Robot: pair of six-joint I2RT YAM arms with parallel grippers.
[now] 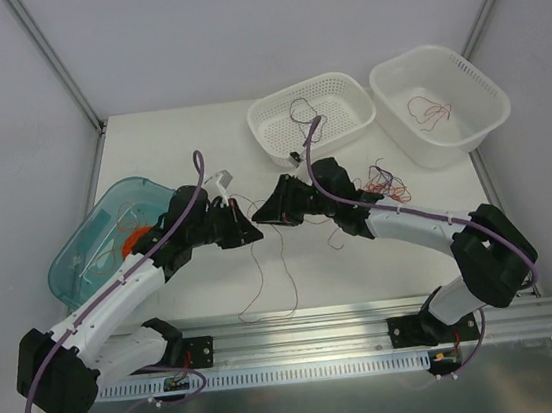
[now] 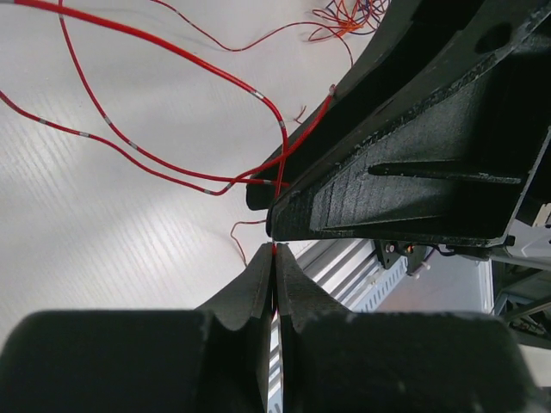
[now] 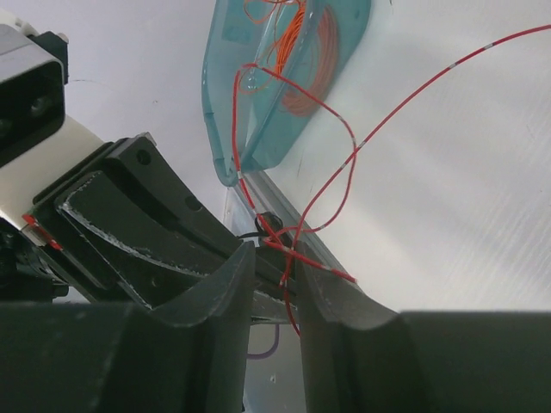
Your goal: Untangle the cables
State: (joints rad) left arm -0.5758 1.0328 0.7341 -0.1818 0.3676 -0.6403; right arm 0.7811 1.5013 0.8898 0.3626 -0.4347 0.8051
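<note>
Pinching red cable [image 2: 258, 93]: left gripper [image 2: 274, 262], wrist-view.

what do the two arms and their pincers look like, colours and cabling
Both arms match. The left arm and right arm have white tubular links joined by bulky black joint housings, with a thin purple cable looped along each. The left pincer and right pincer are matt black plastic, with two curved tapering fingers showing rough printed edges.
</note>
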